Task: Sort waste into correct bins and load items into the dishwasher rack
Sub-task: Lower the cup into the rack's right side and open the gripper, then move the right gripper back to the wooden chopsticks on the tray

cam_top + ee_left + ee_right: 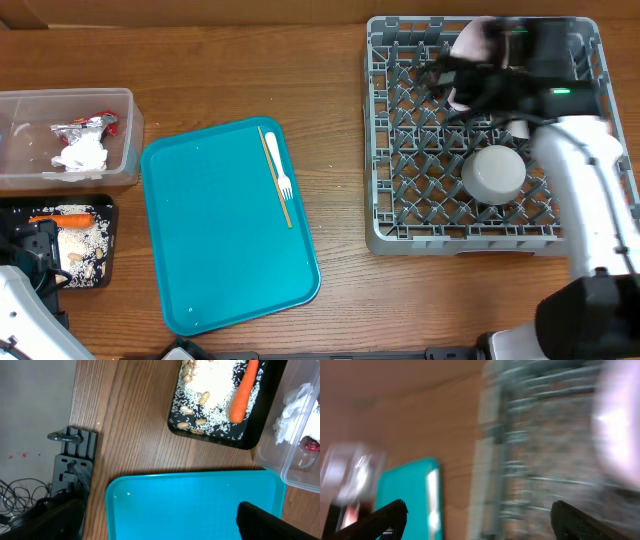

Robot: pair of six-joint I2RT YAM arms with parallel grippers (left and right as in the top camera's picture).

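Note:
The grey dishwasher rack (400,215) stands at the right with a white bowl (494,172) upside down in it and a pinkish plate (478,45) at its far side. My right gripper (455,75) hovers over the rack by the plate. In the blurred right wrist view it (477,510) is open and empty, with the plate (620,425) off to the right. A white fork (278,165) and a wooden stick (274,175) lie on the teal tray (220,250). My left gripper (160,520) is open and empty over the teal tray's corner (200,500).
The clear tub (125,130) at far left holds a crumpled napkin (82,153) and a foil wrapper (90,125). The black tray (108,245) holds a carrot (62,219), rice and nuts, also in the left wrist view (242,390). A clamp (75,455) sits at the table edge.

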